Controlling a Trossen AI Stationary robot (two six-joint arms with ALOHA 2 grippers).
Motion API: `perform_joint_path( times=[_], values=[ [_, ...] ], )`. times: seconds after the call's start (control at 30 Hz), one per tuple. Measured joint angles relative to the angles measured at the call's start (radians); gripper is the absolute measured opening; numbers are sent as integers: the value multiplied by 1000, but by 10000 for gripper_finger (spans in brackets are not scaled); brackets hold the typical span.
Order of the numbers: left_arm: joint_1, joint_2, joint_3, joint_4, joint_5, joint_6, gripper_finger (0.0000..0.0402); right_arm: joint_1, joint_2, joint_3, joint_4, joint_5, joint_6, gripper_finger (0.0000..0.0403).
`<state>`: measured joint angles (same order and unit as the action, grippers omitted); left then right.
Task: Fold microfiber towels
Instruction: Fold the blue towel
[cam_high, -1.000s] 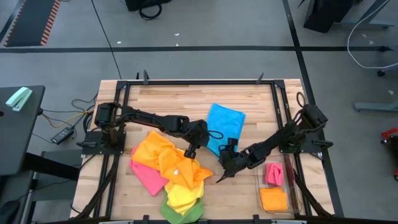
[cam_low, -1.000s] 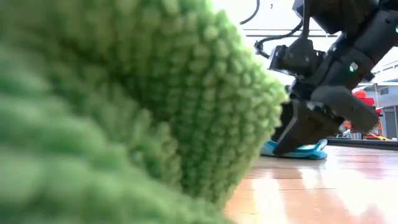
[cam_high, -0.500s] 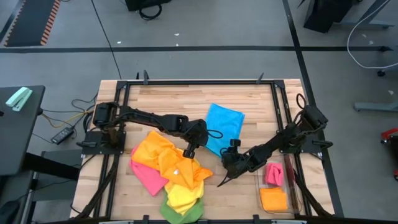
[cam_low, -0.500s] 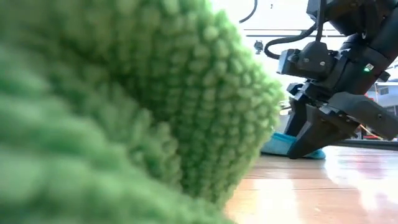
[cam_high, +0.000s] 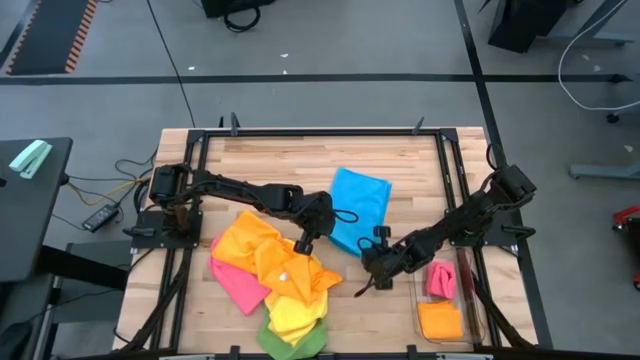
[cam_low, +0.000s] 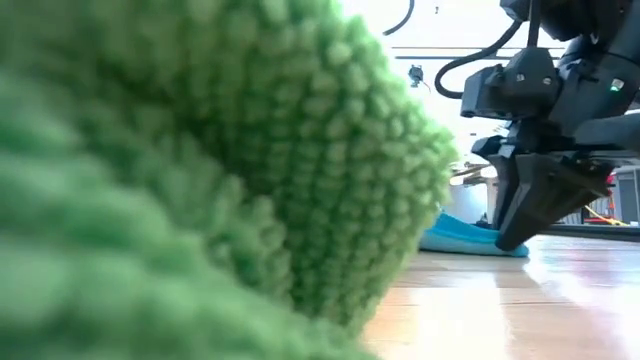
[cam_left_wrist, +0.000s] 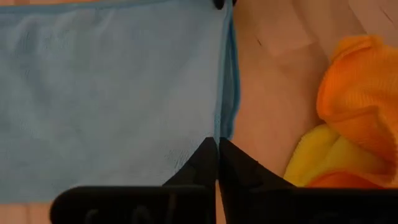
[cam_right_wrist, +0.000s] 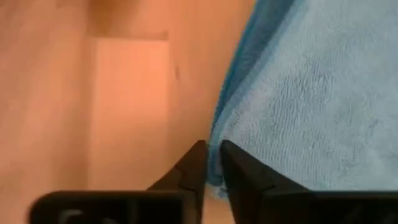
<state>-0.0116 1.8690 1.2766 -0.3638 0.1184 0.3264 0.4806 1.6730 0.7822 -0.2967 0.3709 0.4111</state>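
A blue towel (cam_high: 362, 200) lies spread on the table's middle, its near left corner raised. My left gripper (cam_high: 303, 243) stands shut at the towel's near left corner. My right gripper (cam_high: 362, 280) is at the near right corner, its fingers nearly together around the towel's edge (cam_right_wrist: 214, 163). In the low view the right gripper (cam_low: 508, 240) points down at the blue towel (cam_low: 470, 240). A heap of orange (cam_high: 255, 250), pink (cam_high: 238, 285), yellow (cam_high: 290, 315) and green (cam_high: 300, 342) towels lies at the near left. My left gripper has its shut fingertips (cam_left_wrist: 210, 149) on the blue towel's edge near a corner (cam_left_wrist: 225, 127), slanting down from the table's left. The fingers hide the contact. The towel's near left corner is raised off the table. My right gripper has the towel's corner edge (cam_right_wrist: 212, 171) in the narrow gap between its fingertips (cam_right_wrist: 198, 152), slanting down from the right. One layer or several, I cannot tell. The towel's near left corner is still raised.
A clear bin (cam_high: 465, 300) at the near right holds a folded pink towel (cam_high: 440, 278) and a folded orange one (cam_high: 440, 320). The green towel (cam_low: 200, 180) fills most of the low view. Bare wood shows along the far edge and between heap and bin.
My right gripper has shut from wide open to a narrow gap. It has shifted a little toward the table's right edge and tipped to point more steeply down. The blue towel has stayed raised at its near left corner.
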Motion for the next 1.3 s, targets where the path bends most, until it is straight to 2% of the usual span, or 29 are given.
perform_joint_path(
  times=[0.07,0.13,0.3,0.5,0.63,0.9,1.1,1.3],
  values=[
    [0,0,0,0,24,0,12,1,0,6,-1,-30,1,22],
    [0,0,0,-1,87,1,21,0,0,20,1,-70,-3,9],
    [-10,0,0,-2,211,1,37,0,-1,85,0,-246,-14,9],
    [-16,-1,0,-4,336,7,16,0,-2,164,-25,-439,-43,9],
    [-6,-23,1,-8,358,32,12,-7,-2,232,-122,-452,-71,9],
    [3,-64,1,6,357,70,33,-20,-3,367,-345,-450,-71,9],
    [3,-92,6,20,354,78,18,-27,-3,445,-417,-448,-71,9],
    [-5,-120,44,-95,354,79,18,-20,-3,513,-474,-459,-71,9]
  ],
)
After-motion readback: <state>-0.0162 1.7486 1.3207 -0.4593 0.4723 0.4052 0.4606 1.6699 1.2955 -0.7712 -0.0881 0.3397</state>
